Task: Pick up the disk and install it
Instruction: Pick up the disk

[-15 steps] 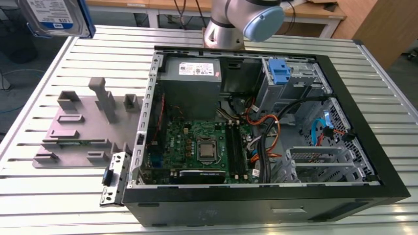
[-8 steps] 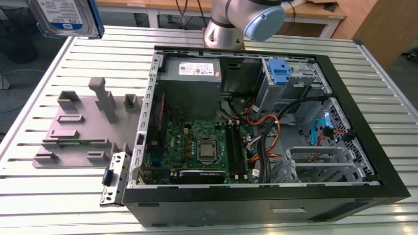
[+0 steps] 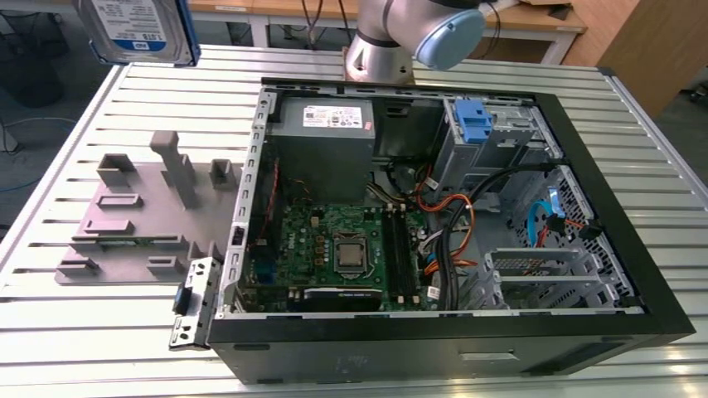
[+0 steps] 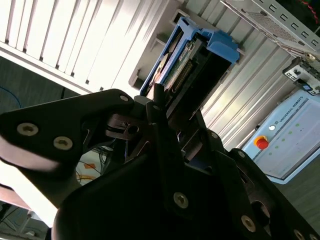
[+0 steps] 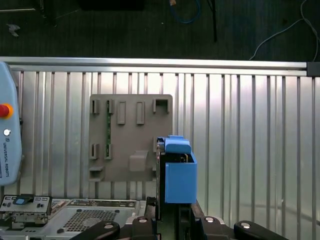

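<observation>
You are gripping the disk [image 3: 138, 29] in the clenched gripper [image 4: 175, 107] above the surface's [image 3: 66, 332] far corner at the exterior view's left, its long axis running straight out from the gripper; the open computer case [image 3: 443, 344] is sitting rightward

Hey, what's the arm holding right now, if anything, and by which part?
The gripper holds the disk. Its jaws clamp the end nearest the wrist; the far end, with its blue carrier, sticks out free.
</observation>
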Tool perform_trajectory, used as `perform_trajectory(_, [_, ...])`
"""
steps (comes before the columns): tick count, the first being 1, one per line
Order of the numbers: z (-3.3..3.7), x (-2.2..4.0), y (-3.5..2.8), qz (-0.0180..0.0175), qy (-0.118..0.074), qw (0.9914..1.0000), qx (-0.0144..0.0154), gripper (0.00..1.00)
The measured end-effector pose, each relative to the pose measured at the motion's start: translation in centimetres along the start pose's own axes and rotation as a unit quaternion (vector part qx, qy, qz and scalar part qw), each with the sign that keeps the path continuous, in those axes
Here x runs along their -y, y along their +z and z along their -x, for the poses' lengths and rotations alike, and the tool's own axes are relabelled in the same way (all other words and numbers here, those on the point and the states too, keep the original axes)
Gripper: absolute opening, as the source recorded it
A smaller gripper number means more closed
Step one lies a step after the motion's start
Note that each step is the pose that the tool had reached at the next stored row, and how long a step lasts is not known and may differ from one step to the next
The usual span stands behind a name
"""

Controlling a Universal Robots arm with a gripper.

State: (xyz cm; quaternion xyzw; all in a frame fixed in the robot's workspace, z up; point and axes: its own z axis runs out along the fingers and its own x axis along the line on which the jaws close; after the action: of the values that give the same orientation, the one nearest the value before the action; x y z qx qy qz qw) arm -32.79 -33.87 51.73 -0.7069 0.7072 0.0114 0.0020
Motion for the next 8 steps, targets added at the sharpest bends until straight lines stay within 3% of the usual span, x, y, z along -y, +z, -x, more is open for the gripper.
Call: perform_trajectory(8, [0.00, 2.39, 0.00, 0.0000, 0.000, 1.00000, 0.0000, 0.35])
